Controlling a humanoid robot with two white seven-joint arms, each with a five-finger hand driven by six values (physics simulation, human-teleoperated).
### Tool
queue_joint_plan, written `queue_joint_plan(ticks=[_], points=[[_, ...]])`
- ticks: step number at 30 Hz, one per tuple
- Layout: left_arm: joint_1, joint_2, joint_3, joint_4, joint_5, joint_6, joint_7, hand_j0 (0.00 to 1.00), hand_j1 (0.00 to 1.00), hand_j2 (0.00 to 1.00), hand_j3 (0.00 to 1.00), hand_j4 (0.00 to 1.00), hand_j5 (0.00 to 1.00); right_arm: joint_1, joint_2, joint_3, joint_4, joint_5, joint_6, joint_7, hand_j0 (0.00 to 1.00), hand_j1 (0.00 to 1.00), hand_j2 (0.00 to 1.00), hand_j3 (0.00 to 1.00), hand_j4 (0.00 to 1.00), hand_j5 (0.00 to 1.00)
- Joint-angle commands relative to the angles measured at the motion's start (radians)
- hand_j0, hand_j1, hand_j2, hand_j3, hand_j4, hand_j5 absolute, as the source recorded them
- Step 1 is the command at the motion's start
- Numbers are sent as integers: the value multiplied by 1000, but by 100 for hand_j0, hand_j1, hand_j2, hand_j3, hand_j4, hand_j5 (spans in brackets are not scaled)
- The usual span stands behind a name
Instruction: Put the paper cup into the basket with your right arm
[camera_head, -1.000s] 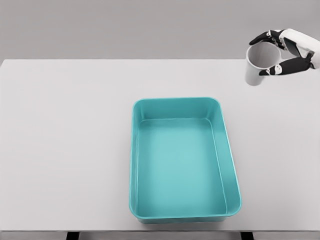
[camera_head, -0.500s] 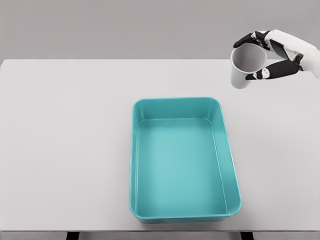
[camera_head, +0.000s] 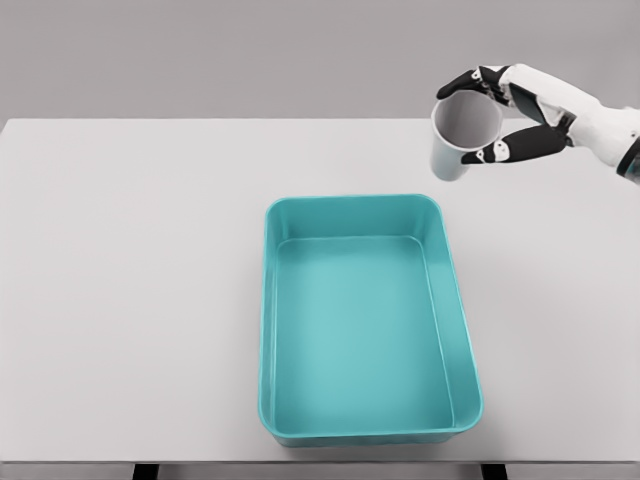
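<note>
Above the white table, your right hand grips the paper cup just beyond the basket's far right corner.

This is a bare test bench in a simulator, not a home or shop. The surfaces give it away: a flat, pale grey counter with no grain, stains or clutter, and behind the counter a plain grey wall with no door, window or fittings. The light is even and shadows are faint. On the counter sits one teal basket, smooth and uniformly coloured like a rendered model. Above the counter's far right part, a white-and-black robot hand with five fingers holds a plain cup.
</note>
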Motion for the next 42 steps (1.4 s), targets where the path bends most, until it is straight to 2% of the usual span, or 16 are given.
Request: queue_joint_plan(ticks=[1, 5, 19, 36, 42], points=[[0, 0, 0, 0, 1, 0, 0, 100, 100, 100, 100, 100, 100, 0, 5, 3, 0, -4, -8, 0, 67, 67, 67, 67, 67, 67], [0, 0, 0, 0, 1, 0, -2, 100, 100, 100, 100, 100, 100, -3, 48, 3, 0, -5, -8, 0, 67, 67, 67, 67, 67, 67], [0, 0, 0, 0, 1, 0, 0, 100, 100, 100, 100, 100, 100, -6, 73, 71, -2, -14, -45, 0, 68, 68, 68, 68, 68, 68], [0, 0, 0, 0, 1, 0, 0, 100, 100, 100, 100, 100, 100, -23, 174, 160, -3, -14, -45, 0, 68, 68, 68, 68, 68, 68], [0, 0, 0, 0, -1, 0, 0, 100, 100, 100, 100, 100, 100, -21, 176, 190, -3, -14, -45, 0, 68, 68, 68, 68, 68, 68]])
